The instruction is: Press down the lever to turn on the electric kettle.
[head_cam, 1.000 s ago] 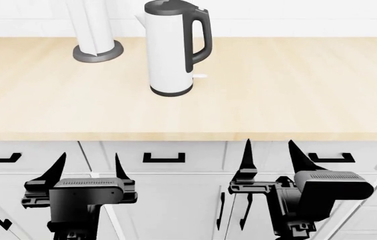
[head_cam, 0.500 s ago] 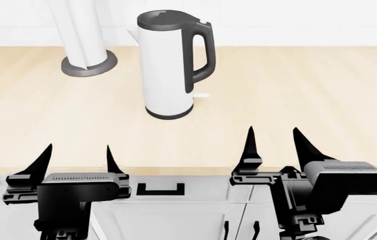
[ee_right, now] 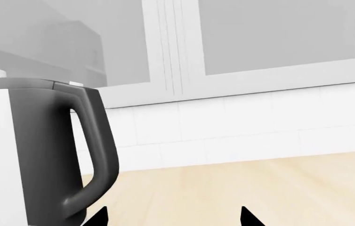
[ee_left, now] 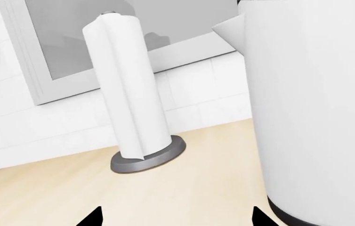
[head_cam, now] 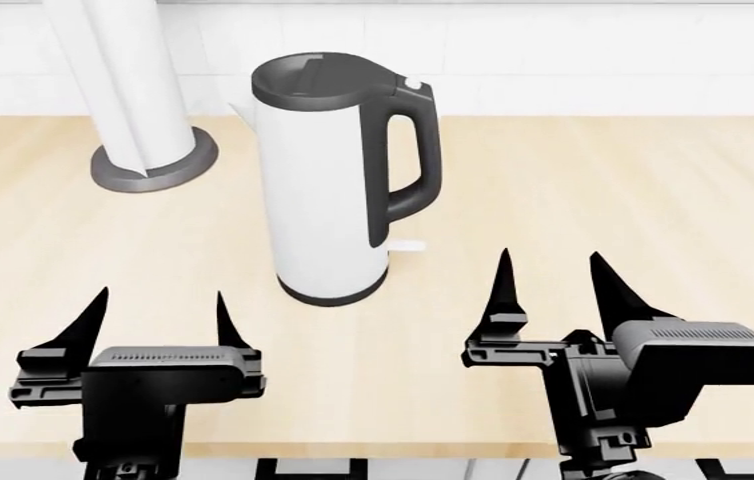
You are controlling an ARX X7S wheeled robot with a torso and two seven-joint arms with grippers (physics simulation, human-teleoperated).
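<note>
Small flat white lever (head_cam: pixel 405 246) under the tall white kettle's (head_cam: pixel 324 190) handle: right tool (head_cam: pixel 547 286), spread and empty, should press it from above.

In the left wrist view the electric kettle (ee_left: pixel 316 108) runs off the frame, so its lid, handle and lever cannot be seen, and only the two dark fingertips (ee_left: pixel 92 217) of the left gripper poke into the picture. The right wrist view cuts the kettle's white body at the edge, hides its base and lever below the frame, and shows just the tips of the right gripper (ee_right: pixel 172 217). In the head view the paper towel roll (head_cam: pixel 117 75) loses its top past the frame edge.
</note>
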